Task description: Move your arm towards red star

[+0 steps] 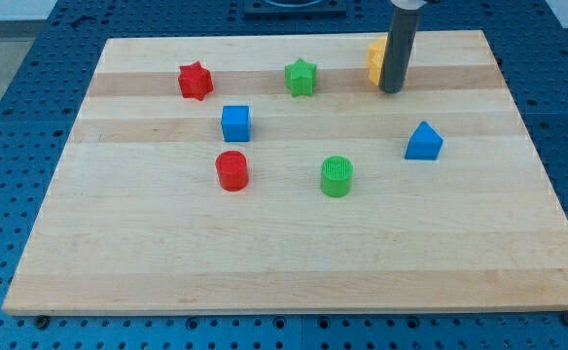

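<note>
The red star point(195, 81) lies near the view's top left of the wooden board point(294, 272). My tip point(391, 90) stands at the view's top right, far to the right of the red star. The rod partly hides a yellow block point(374, 62) just to its left. A green star point(301, 77) lies between my tip and the red star, on about the same line.
A blue cube point(235, 122) sits below and right of the red star. A red cylinder point(231, 170) and a green cylinder point(337, 176) lie near the middle. A blue wedge-shaped block point(423, 141) lies at the right. Blue pegboard point(12, 97) surrounds the board.
</note>
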Controlling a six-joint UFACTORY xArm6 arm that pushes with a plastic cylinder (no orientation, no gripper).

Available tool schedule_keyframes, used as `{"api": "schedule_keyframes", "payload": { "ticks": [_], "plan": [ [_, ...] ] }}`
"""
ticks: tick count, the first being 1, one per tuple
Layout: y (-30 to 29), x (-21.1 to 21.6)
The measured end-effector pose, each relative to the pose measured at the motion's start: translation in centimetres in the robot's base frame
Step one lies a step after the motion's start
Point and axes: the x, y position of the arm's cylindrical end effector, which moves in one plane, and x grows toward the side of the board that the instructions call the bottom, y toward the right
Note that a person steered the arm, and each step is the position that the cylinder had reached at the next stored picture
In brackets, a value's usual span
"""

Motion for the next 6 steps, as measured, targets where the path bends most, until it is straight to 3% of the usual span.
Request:
{"api": "schedule_keyframes", "payload": {
  "ticks": [1,2,6],
  "plan": [
    [0.0,0.0],
    [-3.9,0.9],
    [-30.6,3.3]
  ]
}}
